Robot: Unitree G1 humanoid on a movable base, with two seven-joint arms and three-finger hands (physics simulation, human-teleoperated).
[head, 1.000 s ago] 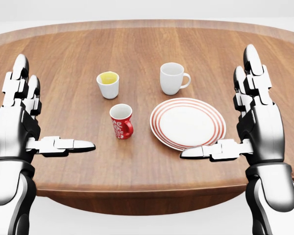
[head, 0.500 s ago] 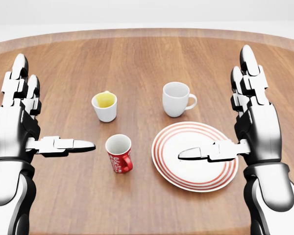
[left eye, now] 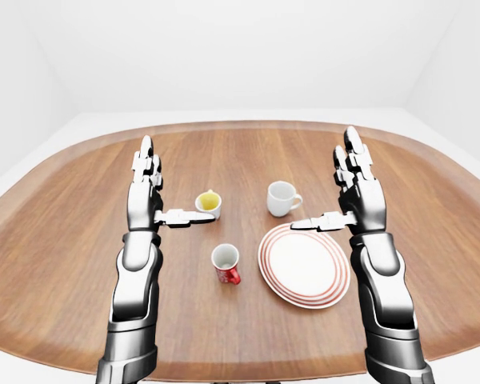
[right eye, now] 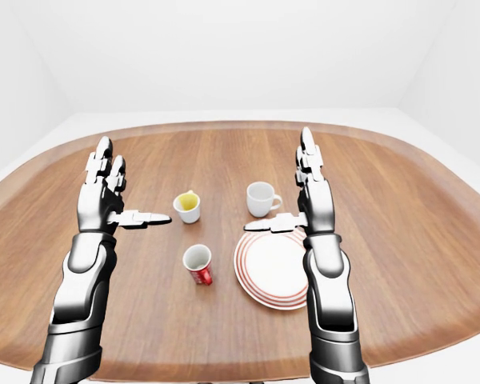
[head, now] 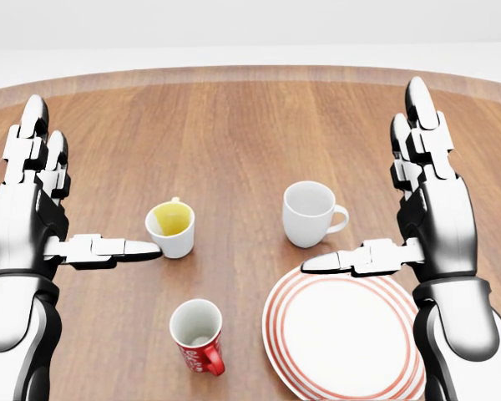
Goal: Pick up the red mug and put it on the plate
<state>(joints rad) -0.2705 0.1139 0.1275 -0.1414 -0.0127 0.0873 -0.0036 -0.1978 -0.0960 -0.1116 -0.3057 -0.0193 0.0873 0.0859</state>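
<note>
Now the whole head view has slid: the camera has moved closer over the wooden surface (head: 250, 125), so every dish sits lower in the picture than a second ago while the arms keep their places. The red mug (head: 198, 336), glossy with white lettering and a pale inside, stands upright below the left robot hand (head: 33, 209) and toward the right one, untouched. Beside it the plate (head: 344, 334), white with red rings, lies under the right robot hand (head: 430, 209), its lower edge cut off by the frame. Both robot hands, jointed chrome and black, are spread flat with fingers up and thumbs pointing inward, holding nothing. The left thumb tip overlaps a small white cup with yellow inside (head: 172, 227); whether they touch cannot be told. A plain white mug (head: 309, 214) stands near the right thumb.

From the left-eye view, the straight-edged surface shows cut off at both sides, grain running lengthwise, against white walls (left eye: 240, 48).

The right-eye view shows nearly the same; the mug's lettering is too small to read.
</note>
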